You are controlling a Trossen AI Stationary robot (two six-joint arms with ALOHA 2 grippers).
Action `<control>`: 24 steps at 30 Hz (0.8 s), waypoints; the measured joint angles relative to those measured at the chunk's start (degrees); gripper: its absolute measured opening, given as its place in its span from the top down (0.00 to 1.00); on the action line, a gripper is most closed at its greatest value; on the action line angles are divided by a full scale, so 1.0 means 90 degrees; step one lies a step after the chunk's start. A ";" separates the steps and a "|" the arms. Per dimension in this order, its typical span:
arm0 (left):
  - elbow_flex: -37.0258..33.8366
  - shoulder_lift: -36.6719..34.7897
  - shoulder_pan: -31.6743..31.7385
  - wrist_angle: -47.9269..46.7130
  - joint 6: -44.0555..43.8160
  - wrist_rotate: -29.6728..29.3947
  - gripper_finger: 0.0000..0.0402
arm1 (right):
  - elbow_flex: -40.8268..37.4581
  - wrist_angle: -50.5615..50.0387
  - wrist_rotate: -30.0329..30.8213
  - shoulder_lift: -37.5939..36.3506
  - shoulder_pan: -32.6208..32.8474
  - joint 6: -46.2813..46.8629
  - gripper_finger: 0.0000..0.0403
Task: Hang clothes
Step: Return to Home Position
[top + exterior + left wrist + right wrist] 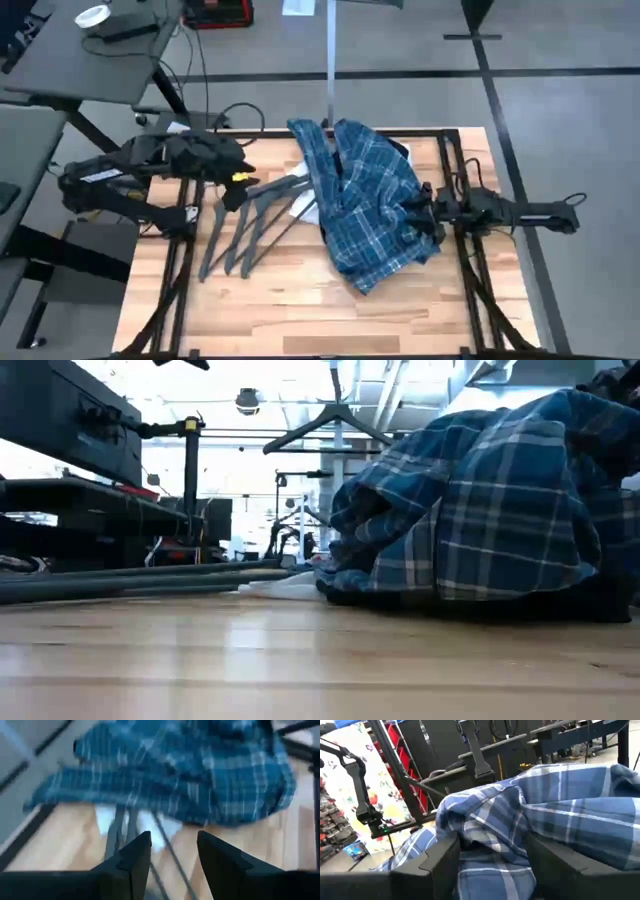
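Wooden table [300, 310] bears plaid shirt [370, 205] and hangers [248, 215].

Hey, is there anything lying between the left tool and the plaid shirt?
Yes. Dark hangers lie flat on the table between the open left tool and the plaid shirt. Their far ends reach the shirt's edge, where a bit of white cloth shows.

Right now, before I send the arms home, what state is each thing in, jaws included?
Plaid shirt: crumpled heap on the table, off any hanger.
White top: flat, mostly buried under the plaid shirt.
Loose hangers: lying flat on the table, bare.
Hung hanger: hanging up, bare.
Left gripper: jaws open, empty.
Right gripper: jaws open, plaid cloth bulging between them.
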 joint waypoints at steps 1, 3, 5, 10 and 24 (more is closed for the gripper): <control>-0.0271 -0.0075 0.0000 0.0224 0.0133 -0.0001 0.64 | -0.0002 0.0000 -0.0002 0.0000 0.0000 0.0000 0.48; -0.0837 -0.0302 0.0000 0.0741 0.0330 -0.0001 0.64 | -0.0002 0.0002 -0.0001 0.0000 0.0000 0.0000 0.48; -0.1467 -0.0605 -0.0002 0.1174 0.0382 -0.0001 0.64 | -0.0005 0.0002 -0.0001 0.0000 0.0000 0.0000 0.48; -0.3119 -0.1638 -0.0001 0.2395 0.0306 0.0392 0.64 | -0.0005 0.0005 -0.0002 0.0000 0.0000 0.0000 0.48; -0.7250 -0.5140 0.0107 0.5373 -0.1050 0.0504 0.64 | -0.0012 0.0026 -0.0010 0.0001 0.0000 0.0007 0.48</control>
